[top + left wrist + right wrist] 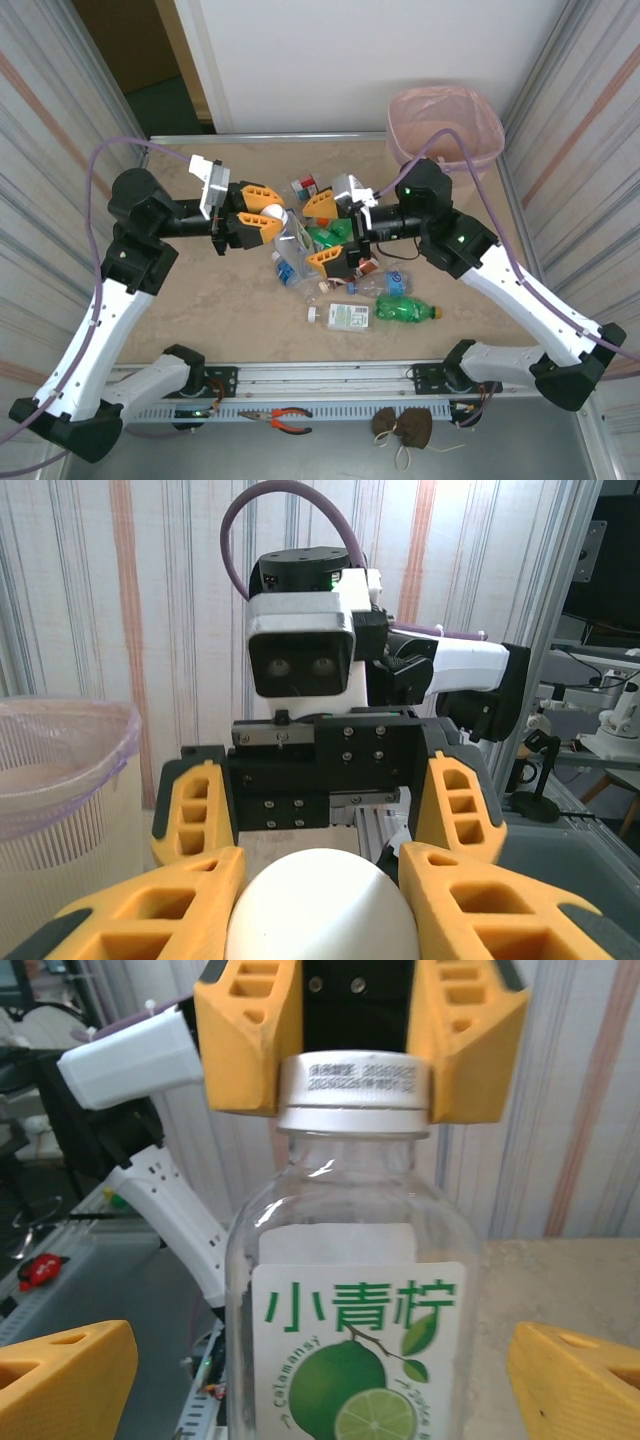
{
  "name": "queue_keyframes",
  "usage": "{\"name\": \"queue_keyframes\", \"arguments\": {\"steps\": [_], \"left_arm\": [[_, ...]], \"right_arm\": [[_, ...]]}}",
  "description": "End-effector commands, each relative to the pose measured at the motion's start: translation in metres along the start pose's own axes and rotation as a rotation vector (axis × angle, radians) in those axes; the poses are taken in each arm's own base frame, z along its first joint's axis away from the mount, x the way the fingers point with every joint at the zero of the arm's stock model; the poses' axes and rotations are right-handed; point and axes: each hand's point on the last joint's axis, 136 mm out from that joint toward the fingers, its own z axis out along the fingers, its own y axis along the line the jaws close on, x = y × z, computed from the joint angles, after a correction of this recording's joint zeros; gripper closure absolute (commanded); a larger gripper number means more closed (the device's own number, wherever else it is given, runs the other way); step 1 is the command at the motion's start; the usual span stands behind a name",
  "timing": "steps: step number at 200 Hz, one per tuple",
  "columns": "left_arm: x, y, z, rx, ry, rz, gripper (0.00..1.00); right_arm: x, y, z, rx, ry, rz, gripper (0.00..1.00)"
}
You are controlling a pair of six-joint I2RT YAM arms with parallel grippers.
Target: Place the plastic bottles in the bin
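Clear bottle label reads 小青柠 / "Calamansi", print on the cap too blurry. Left tool pinches that cap, right tool spread wide, bottle's bottom cut off.

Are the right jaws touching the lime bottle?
Apart. Right wrist view shows background between the lime bottle and each of the right jaws, which stand wide on either side.
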Motion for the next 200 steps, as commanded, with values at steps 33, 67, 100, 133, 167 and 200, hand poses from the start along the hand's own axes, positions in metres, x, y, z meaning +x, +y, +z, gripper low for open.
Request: {"name": "queue_keyframes", "arguments": {"steps": [33,67,100,133,167,200], "left_arm": [[-0.017,-0.01,-0.001,0.011,-0.025,0.078,1.0],[-0.018,-0.013,-0.001,0.021,-0.027,0.085,1.0],[-0.018,-0.015,-0.001,0.029,-0.027,0.085,1.0],[-0.017,-0.015,-0.001,0.03,-0.026,0.086,1.0],[-0.018,-0.016,-0.001,0.029,-0.029,0.091,1.0],[-0.018,-0.016,-0.001,0.023,-0.031,0.094,1.0]], "right_arm": [[0.004,0.005,0.015,-0.023,0.04,-0.016,0.12],[0.006,0.001,0.021,-0.017,0.05,-0.008,0.12],[0.006,-0.005,0.023,0.009,0.052,-0.001,0.14],[0.004,0.002,0.022,-0.023,0.046,0.005,0.2],[0.005,0.0,0.022,-0.017,0.053,0.017,0.29],[0.002,-0.001,0.022,-0.01,0.049,0.015,0.38]]}}
